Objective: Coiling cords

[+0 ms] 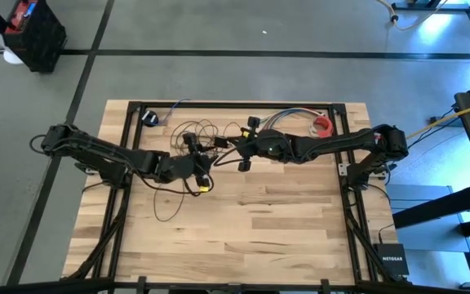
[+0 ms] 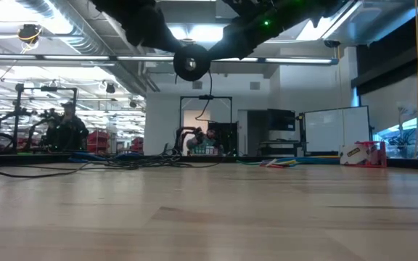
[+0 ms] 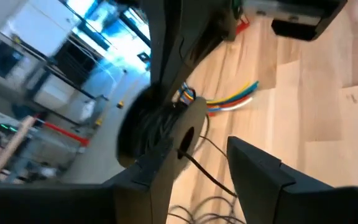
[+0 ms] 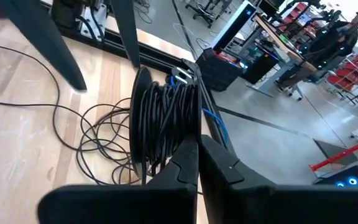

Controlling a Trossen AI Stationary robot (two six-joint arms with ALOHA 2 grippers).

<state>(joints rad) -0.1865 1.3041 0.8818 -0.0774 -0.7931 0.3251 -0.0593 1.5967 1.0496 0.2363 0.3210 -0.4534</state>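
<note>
Your two arms meet over the back half of the wooden surface (image 1: 251,220). Your right hand (image 4: 197,149) is clenched, its two fingers pressed together on the rim of a spool of wound black cord (image 4: 165,118), which it holds up off the wood. In the right wrist view the coil stands upright just beyond the closed fingers, many turns lying side by side. In the left wrist view the same dark spool (image 3: 148,134) hangs just ahead of your left hand (image 3: 210,168).

Your left hand has its fingers apart. One strand of the cord runs down through the gap between them, but you cannot tell from these views whether either finger touches it.

The rest of the cord is loose. Several open loops (image 1: 196,131) lie on the wood between the two arms, nearer the back edge, and one long strand (image 1: 163,208) trails toward the front from under the left arm. A small black round puck (image 1: 148,118) sits near the back left corner.

A short bundle of coloured wires (image 1: 288,117) lies behind the right arm, with a red roll (image 1: 323,125) just beside it. In the low view people stand at workbenches in the room beyond.
</note>
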